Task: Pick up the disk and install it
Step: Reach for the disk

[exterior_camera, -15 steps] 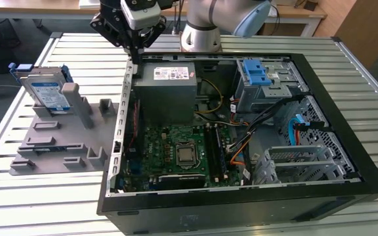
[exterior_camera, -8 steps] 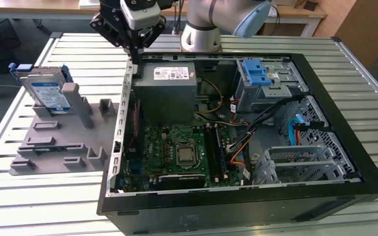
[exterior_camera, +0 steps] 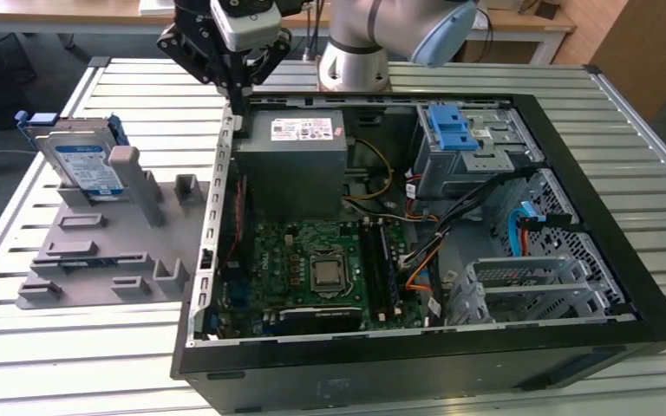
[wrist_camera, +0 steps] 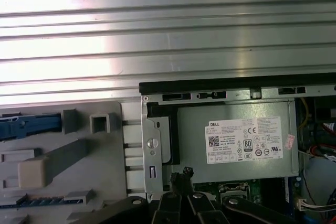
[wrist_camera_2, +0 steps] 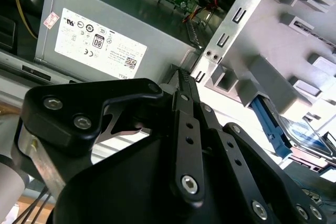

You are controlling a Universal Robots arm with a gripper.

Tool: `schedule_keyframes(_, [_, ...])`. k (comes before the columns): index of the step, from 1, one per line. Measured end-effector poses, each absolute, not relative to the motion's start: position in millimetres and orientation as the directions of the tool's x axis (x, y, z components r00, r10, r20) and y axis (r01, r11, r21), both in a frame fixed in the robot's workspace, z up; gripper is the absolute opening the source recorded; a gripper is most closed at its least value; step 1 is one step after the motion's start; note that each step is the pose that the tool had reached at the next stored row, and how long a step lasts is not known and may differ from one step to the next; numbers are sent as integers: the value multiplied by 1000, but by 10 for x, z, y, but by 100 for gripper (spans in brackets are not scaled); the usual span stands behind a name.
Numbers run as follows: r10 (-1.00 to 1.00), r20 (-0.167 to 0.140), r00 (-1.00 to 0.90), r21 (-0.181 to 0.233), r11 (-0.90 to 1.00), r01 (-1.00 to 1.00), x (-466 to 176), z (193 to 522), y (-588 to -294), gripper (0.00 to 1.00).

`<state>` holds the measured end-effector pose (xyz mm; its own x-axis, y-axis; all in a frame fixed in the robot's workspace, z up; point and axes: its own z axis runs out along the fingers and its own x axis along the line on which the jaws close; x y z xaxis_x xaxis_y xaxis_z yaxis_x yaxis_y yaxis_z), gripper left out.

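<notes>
A robot arm's gripper (exterior_camera: pixel 238 92) hangs over the far corner of an open computer case (exterior_camera: pixel 426 368), above the grey power supply (exterior_camera: pixel 292 169). Its fingers look closed together on nothing in both wrist views. The disk (exterior_camera: pixel 84 165) stands upright in a grey holding fixture (exterior_camera: pixel 101 256) beside the case, near the edge of the slatted metal table (exterior_camera: pixel 79 364) on the exterior view's left, toward the far corner and well apart from the gripper. The pick-up step appears not yet begun. Taking the disk would seem to call for parted fingers, travel across to the fixture, and a grip on its upright edges.
</notes>
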<state>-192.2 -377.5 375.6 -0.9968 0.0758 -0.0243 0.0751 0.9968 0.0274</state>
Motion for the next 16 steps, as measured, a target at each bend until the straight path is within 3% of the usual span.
schedule_keyframes(16, [62,-13,-998,27,998,62,-2024,3739,-3745,11])
